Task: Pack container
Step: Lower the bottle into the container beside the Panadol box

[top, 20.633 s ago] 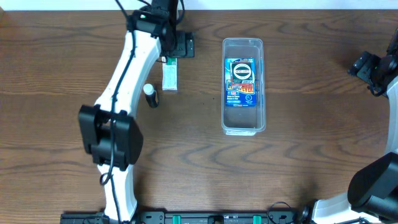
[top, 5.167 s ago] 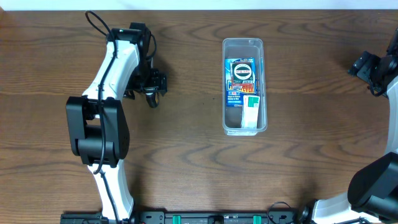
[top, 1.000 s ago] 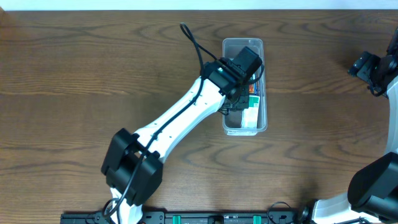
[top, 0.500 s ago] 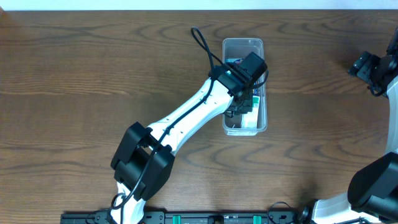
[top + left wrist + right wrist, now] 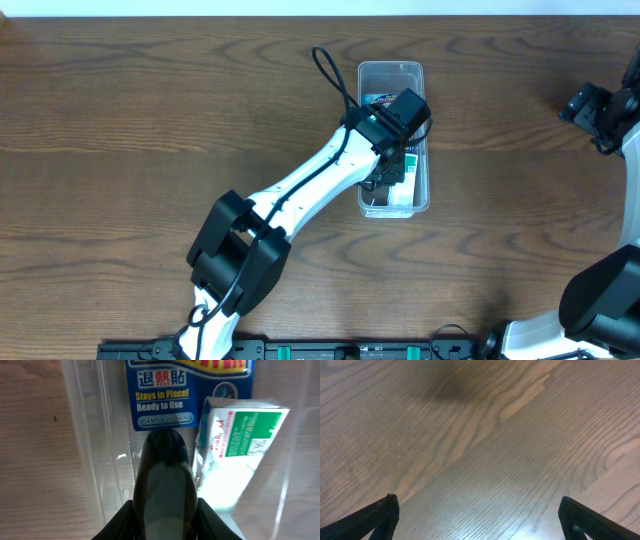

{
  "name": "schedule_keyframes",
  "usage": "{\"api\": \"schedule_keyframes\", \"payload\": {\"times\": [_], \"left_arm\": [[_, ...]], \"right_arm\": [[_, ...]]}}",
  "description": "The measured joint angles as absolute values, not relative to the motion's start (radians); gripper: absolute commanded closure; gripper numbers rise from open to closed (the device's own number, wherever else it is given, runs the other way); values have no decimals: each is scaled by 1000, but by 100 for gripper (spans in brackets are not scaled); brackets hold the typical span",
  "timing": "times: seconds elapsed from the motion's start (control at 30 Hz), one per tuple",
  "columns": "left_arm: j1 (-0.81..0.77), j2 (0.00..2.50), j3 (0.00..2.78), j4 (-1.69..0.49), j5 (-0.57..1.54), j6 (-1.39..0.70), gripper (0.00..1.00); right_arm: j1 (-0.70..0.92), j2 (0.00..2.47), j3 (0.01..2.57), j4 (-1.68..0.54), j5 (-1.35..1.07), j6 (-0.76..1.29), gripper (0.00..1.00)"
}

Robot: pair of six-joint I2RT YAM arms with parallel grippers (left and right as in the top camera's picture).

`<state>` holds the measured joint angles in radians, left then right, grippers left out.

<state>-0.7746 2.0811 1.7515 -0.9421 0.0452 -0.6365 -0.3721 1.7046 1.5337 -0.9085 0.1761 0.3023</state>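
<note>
The container (image 5: 391, 69), a clear narrow tub, stands right of the table's middle. Inside lie a blue printed packet (image 5: 165, 395) and a white-and-green box (image 5: 240, 455). My left gripper (image 5: 386, 168) reaches over the tub's middle and is shut on a small dark bottle (image 5: 165, 475). In the left wrist view the bottle points down into the tub, just inside its left wall (image 5: 85, 435), beside the box, with my left gripper (image 5: 165, 512) clamped round it. My right gripper (image 5: 598, 108) rests at the far right edge, and in its wrist view the right gripper (image 5: 480, 520) is open over bare wood.
The left arm (image 5: 300, 190) stretches diagonally from the front-left base to the tub. A black cable (image 5: 330, 70) loops up beside the tub's left wall. The right arm's base (image 5: 600, 300) sits at the front right corner.
The left arm has moved well to the right, over the tub, and now holds the bottle. The right arm has not moved.
</note>
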Motion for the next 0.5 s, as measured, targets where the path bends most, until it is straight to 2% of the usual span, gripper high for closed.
{"api": "schedule_keyframes", "payload": {"times": [0.5], "left_arm": [[-775, 2091, 1752, -933, 52, -640, 69]], "right_arm": [[-372, 1705, 1534, -908, 176, 302, 1]]}}
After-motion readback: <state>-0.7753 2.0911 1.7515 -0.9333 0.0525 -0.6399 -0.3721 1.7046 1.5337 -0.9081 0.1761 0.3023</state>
